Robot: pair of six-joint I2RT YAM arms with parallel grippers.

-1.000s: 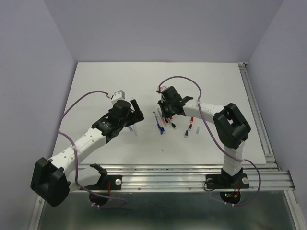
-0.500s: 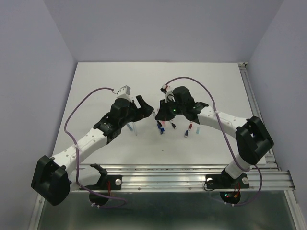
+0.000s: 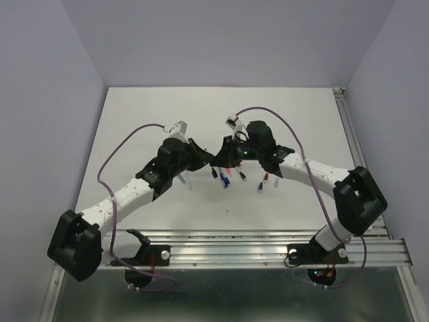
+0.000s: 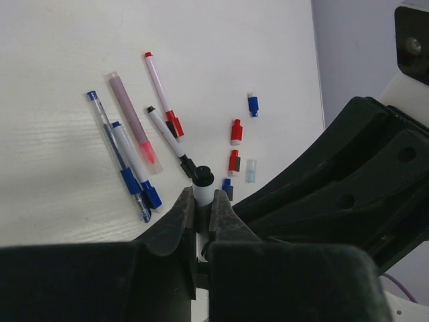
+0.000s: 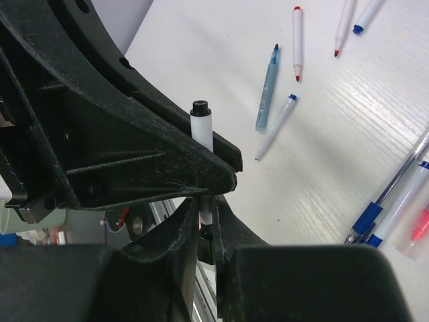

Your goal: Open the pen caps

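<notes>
One pen [image 5: 202, 129], white-barrelled with a black end [image 4: 202, 178], is held above the table between both grippers. My left gripper [image 4: 202, 196] is shut on its barrel, the black end poking out past the fingertips. My right gripper [image 5: 208, 209] is shut on the pen's other end, where a black piece sits deep between the jaws. In the top view the left gripper [image 3: 203, 158] and right gripper [image 3: 221, 161] meet tip to tip. Loose pen caps lie on the table: blue [image 4: 253, 104], red [image 4: 236, 131] and clear [image 4: 251, 170].
Capped pens lie in a cluster [image 3: 226, 177]: blue pens [image 4: 136, 171], a pink one [image 4: 133, 124], a red-capped one [image 4: 161, 90] and a black-capped one [image 4: 167, 141]. Uncapped pens lie under my left arm, among them a teal one [image 5: 267, 87]. An aluminium rail [image 3: 268, 236] runs along the table's near edge.
My right gripper has carried the pen left, away from the cluster. My left gripper has moved right to meet it and closed from wide open onto the barrel.
</notes>
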